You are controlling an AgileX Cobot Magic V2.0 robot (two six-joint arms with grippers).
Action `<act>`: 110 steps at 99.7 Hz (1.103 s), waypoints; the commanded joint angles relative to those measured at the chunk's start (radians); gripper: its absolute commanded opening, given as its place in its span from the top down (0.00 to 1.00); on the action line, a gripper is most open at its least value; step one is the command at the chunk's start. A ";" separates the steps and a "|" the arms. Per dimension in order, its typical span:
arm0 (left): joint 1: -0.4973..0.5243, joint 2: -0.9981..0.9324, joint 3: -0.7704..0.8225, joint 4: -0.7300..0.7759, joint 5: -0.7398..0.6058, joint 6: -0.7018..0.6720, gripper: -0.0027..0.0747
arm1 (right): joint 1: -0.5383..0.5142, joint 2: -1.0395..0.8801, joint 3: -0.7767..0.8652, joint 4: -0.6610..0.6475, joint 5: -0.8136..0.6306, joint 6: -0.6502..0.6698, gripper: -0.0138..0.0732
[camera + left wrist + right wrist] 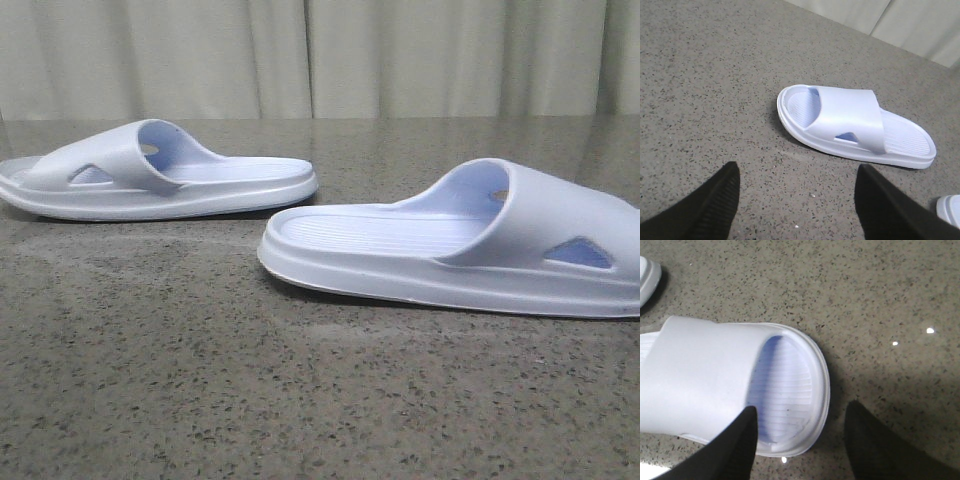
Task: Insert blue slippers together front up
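While both slippers lie flat and apart on the desk (300,400), the left slipper (150,175) is approached by the spread, empty left gripper (797,200); the right slipper (470,240) sits under the spread right gripper (800,440), where a toe-edge pinch could slip off.

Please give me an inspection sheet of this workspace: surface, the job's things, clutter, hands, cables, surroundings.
Surface: grey speckled stone-like table, with light glare spots.
Job's things: left slipper and right slipper, both sole down, lying apart with heel ends facing each other, not yet joined.
Clutter: nothing seen.
Hands: left hand open above the table near the left slipper; right hand open over the toe end of the right slipper, holding nothing.
Cables: nothing seen.
Surroundings: pale curtain behind the table.
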 commanded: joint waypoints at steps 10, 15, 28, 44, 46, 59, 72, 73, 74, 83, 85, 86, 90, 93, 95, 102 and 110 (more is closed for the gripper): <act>0.002 0.010 -0.037 -0.034 -0.054 0.004 0.39 | -0.009 0.105 -0.060 0.007 -0.069 -0.010 0.45; 0.002 0.010 -0.037 -0.034 -0.052 0.004 0.39 | -0.009 0.135 -0.072 0.007 -0.071 -0.010 0.45; 0.002 0.010 -0.037 -0.034 -0.043 0.006 0.39 | -0.009 0.198 -0.104 0.009 -0.063 -0.025 0.45; 0.002 0.010 -0.037 -0.034 -0.037 0.016 0.39 | -0.034 0.260 -0.152 0.058 -0.001 -0.089 0.46; 0.002 0.010 -0.037 -0.034 -0.037 0.016 0.39 | -0.044 0.276 -0.159 0.071 0.024 -0.110 0.47; 0.002 0.010 -0.037 -0.034 -0.034 0.017 0.39 | -0.118 0.339 -0.194 0.240 0.153 -0.300 0.52; 0.002 0.010 -0.037 -0.034 -0.031 0.017 0.39 | -0.181 0.395 -0.215 0.315 0.268 -0.383 0.52; 0.002 0.010 -0.037 -0.034 -0.031 0.017 0.39 | -0.186 0.400 -0.215 0.315 0.275 -0.385 0.52; 0.002 0.010 -0.037 -0.034 -0.031 0.017 0.39 | -0.186 0.402 -0.215 0.315 0.278 -0.389 0.52; 0.002 0.010 -0.037 -0.034 -0.027 0.017 0.39 | -0.198 0.420 -0.217 0.330 0.314 -0.421 0.54; 0.002 0.010 -0.037 -0.034 -0.027 0.017 0.39 | -0.198 0.420 -0.217 0.335 0.317 -0.427 0.56; 0.002 0.010 -0.037 -0.034 -0.027 0.017 0.39 | -0.198 0.420 -0.219 0.339 0.319 -0.430 0.57; 0.002 0.010 -0.037 -0.039 -0.025 0.017 0.39 | -0.198 0.420 -0.219 0.341 0.324 -0.435 0.66; 0.002 0.010 -0.037 -0.046 -0.025 0.017 0.39 | -0.198 0.420 -0.219 0.341 0.324 -0.435 0.76; 0.002 0.010 -0.037 -0.052 -0.023 0.017 0.39 | -0.198 0.420 -0.219 0.341 0.324 -0.435 0.81; 0.002 0.010 -0.037 -0.069 -0.023 0.017 0.39 | -0.198 0.420 -0.219 0.343 0.324 -0.435 0.96; 0.002 0.030 -0.041 -0.083 -0.023 0.019 0.39 | -0.198 0.420 -0.219 0.343 0.317 -0.435 0.96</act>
